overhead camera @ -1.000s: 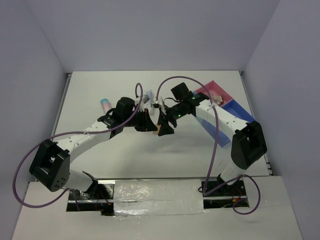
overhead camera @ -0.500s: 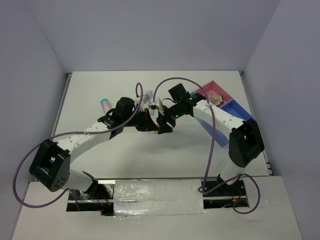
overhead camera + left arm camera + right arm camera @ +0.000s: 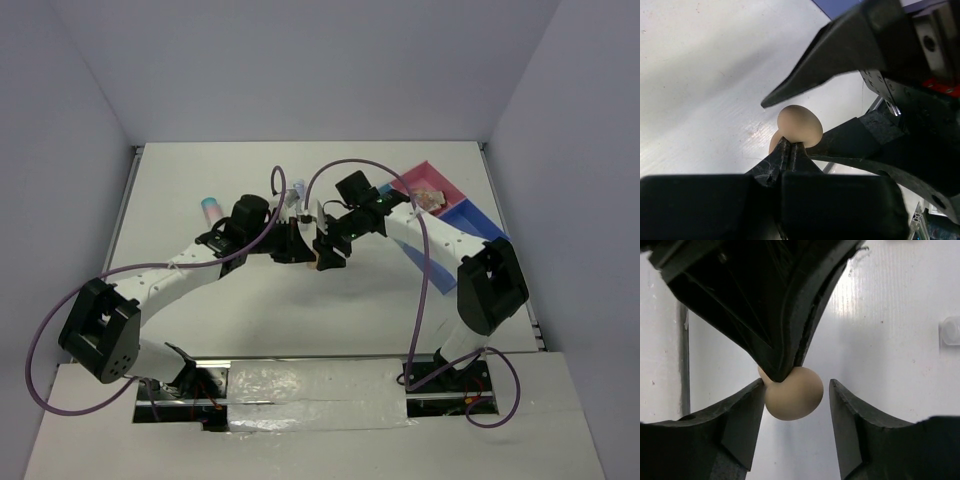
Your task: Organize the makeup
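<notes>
Mid-frame, our left gripper [image 3: 788,146] pinches the sponge [image 3: 792,392], the right gripper [image 3: 795,385] half-open astride it; we should close squarely before releasing.

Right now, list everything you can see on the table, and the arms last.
sponge: one, peach, mid-table, pinched at the tips of the left fingers.
tube: one, pink-white with a teal cap, lying at the left of the table.
small tube: one, pale with a bluish end, just behind the wrists.
tray: one, pink and blue compartments, right side.
pale items: count unclear, in the pink compartment, too small to identify.
table: one, white.
cables: two, purple, one looping along each arm.
left fingers: black, shut on the sponge.
right fingers: black, open, one on each side of the sponge.
</notes>
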Motion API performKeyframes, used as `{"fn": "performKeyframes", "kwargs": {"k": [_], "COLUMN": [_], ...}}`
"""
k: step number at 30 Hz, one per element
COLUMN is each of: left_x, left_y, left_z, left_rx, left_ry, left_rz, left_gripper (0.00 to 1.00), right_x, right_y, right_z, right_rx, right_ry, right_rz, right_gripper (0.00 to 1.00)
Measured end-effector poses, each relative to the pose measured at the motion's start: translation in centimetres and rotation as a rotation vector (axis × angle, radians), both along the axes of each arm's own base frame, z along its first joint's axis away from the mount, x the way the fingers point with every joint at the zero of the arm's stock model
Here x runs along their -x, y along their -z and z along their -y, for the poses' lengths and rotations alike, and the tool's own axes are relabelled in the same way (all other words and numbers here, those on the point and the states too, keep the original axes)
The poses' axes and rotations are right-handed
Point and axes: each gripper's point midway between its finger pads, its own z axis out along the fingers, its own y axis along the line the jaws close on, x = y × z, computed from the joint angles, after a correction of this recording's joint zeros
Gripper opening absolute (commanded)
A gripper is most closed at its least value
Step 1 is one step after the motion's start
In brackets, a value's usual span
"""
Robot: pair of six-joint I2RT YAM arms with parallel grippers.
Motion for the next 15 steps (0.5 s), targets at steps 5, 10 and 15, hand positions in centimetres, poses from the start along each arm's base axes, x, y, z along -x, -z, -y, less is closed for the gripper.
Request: {"fn": "performKeyframes", "kwargs": {"k": [5, 10, 15], "left_x": [0.1, 0.1, 0.1], "left_y": [0.1, 0.1, 0.2], "left_z": [-0.1, -0.1, -0.1], "left_rx": [-0.003, -0.003, -0.004], "left_ry": [0.0, 0.0, -0.001], "left_rz": [-0.006, -0.006, -0.007], "left_gripper": [0.0, 0.0, 0.0], "right_x": [0.0, 0.0, 0.0], "right_y": [1.0, 1.4, 1.4], "right_z": [0.4, 0.7, 0.7], "right_rx": [0.023, 0.035, 0.034], "right_ry": [0.01, 0.019, 0.021], "right_rz": [0.004, 0.006, 0.005], "right_gripper": [0.66, 0.59, 0.57]}}
